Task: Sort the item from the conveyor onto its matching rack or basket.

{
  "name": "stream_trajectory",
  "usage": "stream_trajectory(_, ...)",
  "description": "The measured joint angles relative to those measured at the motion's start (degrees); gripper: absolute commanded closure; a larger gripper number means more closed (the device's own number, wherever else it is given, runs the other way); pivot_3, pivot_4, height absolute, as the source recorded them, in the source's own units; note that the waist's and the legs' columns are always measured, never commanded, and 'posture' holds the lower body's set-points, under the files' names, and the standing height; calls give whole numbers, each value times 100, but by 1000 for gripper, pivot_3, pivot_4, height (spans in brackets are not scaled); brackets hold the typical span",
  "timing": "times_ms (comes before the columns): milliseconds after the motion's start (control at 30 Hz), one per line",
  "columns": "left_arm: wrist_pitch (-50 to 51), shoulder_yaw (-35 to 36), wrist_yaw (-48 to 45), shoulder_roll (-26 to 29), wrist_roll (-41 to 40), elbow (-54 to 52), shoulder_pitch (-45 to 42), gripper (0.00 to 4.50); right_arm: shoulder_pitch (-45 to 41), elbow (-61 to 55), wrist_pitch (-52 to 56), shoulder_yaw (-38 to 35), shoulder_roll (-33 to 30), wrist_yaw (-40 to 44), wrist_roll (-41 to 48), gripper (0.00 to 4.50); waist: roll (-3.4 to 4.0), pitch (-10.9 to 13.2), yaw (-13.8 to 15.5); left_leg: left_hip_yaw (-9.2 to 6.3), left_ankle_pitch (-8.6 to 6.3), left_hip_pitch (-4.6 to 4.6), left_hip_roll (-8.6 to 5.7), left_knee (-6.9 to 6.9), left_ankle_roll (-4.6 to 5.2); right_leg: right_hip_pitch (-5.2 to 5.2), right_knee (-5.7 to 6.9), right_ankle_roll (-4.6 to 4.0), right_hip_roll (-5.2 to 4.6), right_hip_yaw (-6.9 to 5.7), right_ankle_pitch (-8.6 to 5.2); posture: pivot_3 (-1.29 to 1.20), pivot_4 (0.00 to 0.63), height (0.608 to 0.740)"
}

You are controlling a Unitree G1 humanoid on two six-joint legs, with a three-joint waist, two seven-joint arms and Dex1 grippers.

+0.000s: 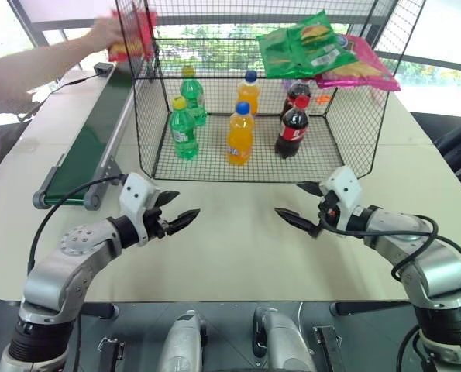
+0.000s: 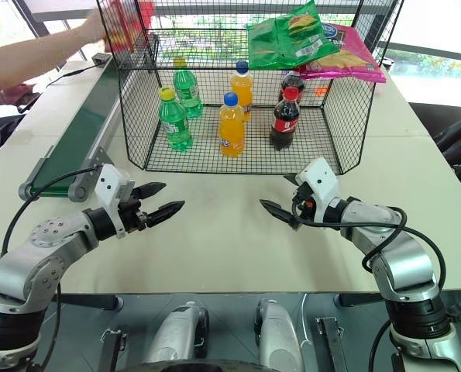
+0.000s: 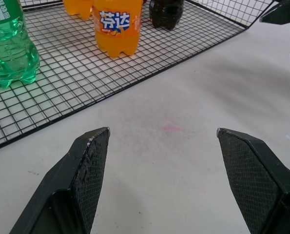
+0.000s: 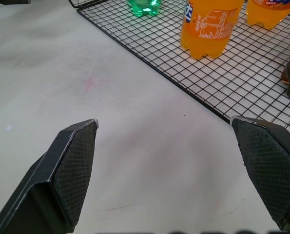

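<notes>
The conveyor [image 1: 87, 143] runs along the left of the cage [image 1: 238, 155]; bottles [image 1: 240, 136] stand inside on its floor, bags [image 1: 307, 46] lie on its top shelf [image 1: 215, 12].

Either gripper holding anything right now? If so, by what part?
Neither. The left gripper and right gripper are both open over bare table. The red snack bag is in a person's hand, gripped at its left edge.
</notes>
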Motion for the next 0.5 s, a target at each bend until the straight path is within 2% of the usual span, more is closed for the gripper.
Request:
stream_trajectory(367,-70,-3,-12,25,201,2,-96,805,-53,50,-51,3,-37,78,-25,0,0,0,1,0,0,0,0,0,0,1,1,-1,0,0,1,0,150,740)
stream_trajectory(500,-130,84,-4,407,396,-11,-146,805,-62,162,-73,-147,-287,234,27,0,1,1,1,0,0,0,0,0,0,0,1,-1,0,0,1,0,150,740)
